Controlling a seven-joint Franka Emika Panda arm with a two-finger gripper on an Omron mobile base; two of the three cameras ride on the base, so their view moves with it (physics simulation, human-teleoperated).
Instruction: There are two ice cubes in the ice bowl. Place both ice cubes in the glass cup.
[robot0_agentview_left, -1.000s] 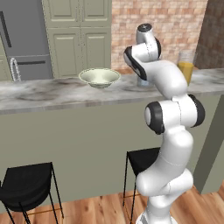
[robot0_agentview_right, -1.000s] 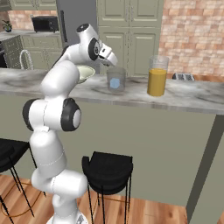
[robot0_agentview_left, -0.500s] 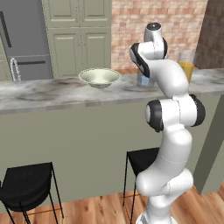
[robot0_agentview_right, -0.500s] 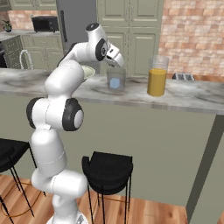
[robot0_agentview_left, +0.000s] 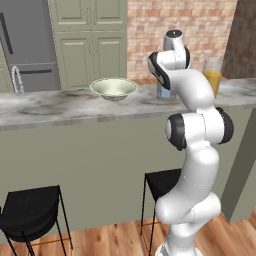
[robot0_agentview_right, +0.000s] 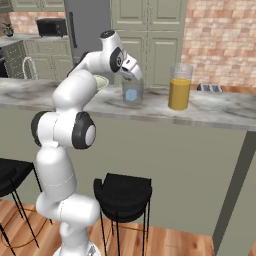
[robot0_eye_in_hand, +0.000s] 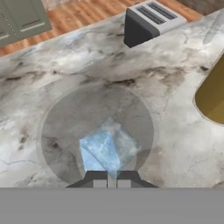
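Observation:
My gripper (robot0_agentview_right: 136, 76) hangs just over the mouth of the glass cup (robot0_agentview_right: 133, 85) on the marble counter. Looking straight down into the cup (robot0_eye_in_hand: 65, 122) in the hand view, my gripper (robot0_eye_in_hand: 111, 178) is shut and empty above a pale-blue ice cube (robot0_eye_in_hand: 99, 151). A paler ice cube (robot0_eye_in_hand: 126, 142) lies beyond it inside the cup, also seen through the glass as a blue ice cube (robot0_agentview_right: 131, 95). The cream ice bowl (robot0_agentview_left: 114, 88) stands to the left of the cup (robot0_agentview_left: 161, 91); its inside is hidden from this angle.
A taller glass of orange liquid (robot0_agentview_right: 179, 90) stands right of the cup, with a dark toaster (robot0_agentview_right: 209, 88) further right. A faucet (robot0_agentview_left: 17, 79) rises at the counter's left end. Black stools (robot0_agentview_right: 122, 192) stand below the counter.
The arm has swung right, away from the bowl, and the shut gripper has come over the cup and dipped slightly towards its rim.

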